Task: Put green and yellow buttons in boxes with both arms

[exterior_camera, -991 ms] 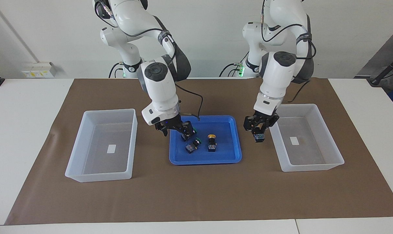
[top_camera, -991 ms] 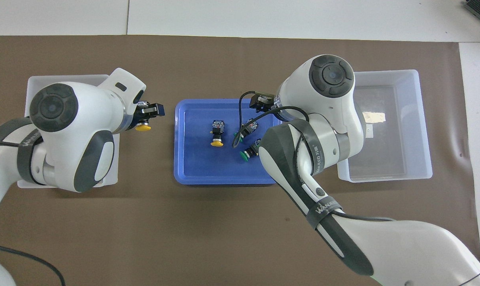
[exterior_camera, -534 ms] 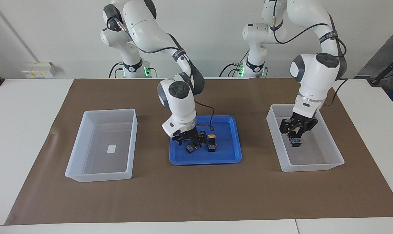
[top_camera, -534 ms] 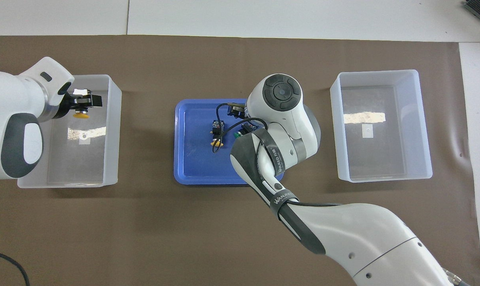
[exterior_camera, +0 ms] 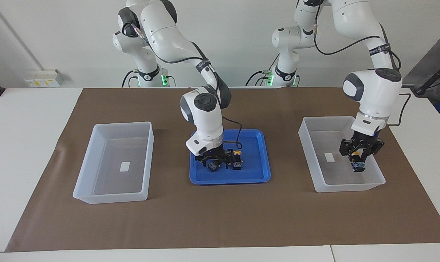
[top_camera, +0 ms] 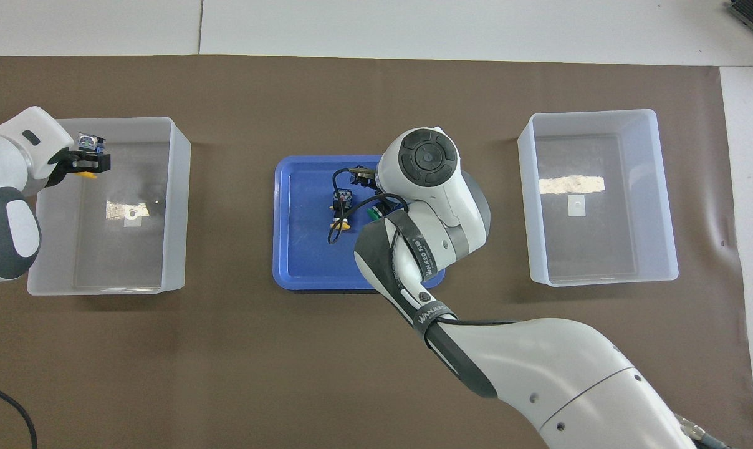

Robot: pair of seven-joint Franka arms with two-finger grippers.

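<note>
My left gripper [exterior_camera: 358, 160] is shut on a yellow button [exterior_camera: 359, 166] and holds it low over the box [exterior_camera: 307, 153] at the left arm's end of the table. It also shows in the overhead view [top_camera: 88, 165] with the button [top_camera: 91, 142]. My right gripper [exterior_camera: 215, 160] is down in the blue tray [exterior_camera: 249, 178], right at a green button [exterior_camera: 212, 166]. Its wrist hides it from above, where only a green cap [top_camera: 371, 214] shows. The other yellow button [exterior_camera: 237, 160] stands beside it in the tray. The second green button is hidden.
The second box [exterior_camera: 114, 125] stands at the right arm's end of the table with only its label inside. All of this sits on a brown mat [exterior_camera: 220, 218]. The right arm's forearm [top_camera: 538, 368] crosses the mat's near part in the overhead view.
My left gripper carried the yellow button from beside the tray to over the box at its end. My right gripper moved across the tray toward the yellow button and came lower.
</note>
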